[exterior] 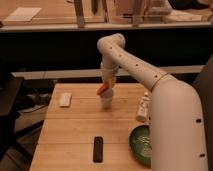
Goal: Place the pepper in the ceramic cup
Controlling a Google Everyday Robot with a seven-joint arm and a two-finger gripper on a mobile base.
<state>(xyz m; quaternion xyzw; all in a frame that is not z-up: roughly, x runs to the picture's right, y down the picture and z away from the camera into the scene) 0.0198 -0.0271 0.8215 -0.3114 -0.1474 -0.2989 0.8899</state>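
Mira: Behind the table, what is in the room?

Tom: Across the back runs a dark counter front with a light top. On the top stand some things that I cannot name. At the far left, beside the table, is something dark, and I cannot say what.

Mira: And the table itself?

Tom: The table (75,130) is of light wood planks and fills the lower middle of the view. The biggest thing over it is the white arm (135,67). It rises from the lower right, bends at the top and points down near the far edge of the table.

Mira: What lies on the wood?

Tom: A green bowl (140,145) is at the near right, partly hidden by the arm. A white bottle (143,107) stands upright farther back, also close to the arm. A black remote (98,148) lies near the front edge, well apart from the bowl. A flat white piece (65,99) lies at the far left.

Mira: Where is the cup?

Tom: The cup (106,101) is small and white. It stands upright in the far middle of the table, directly under the end of the arm.

Mira: And the pepper?

Tom: The pepper (102,89) is orange-red and hangs just above the rim of the cup, tilted, with one end out to the left. I cannot tell if it touches the rim.

Mira: How is the gripper?

Tom: The gripper (106,86) points down over the cup, and its fingers are pressed together on the pepper.
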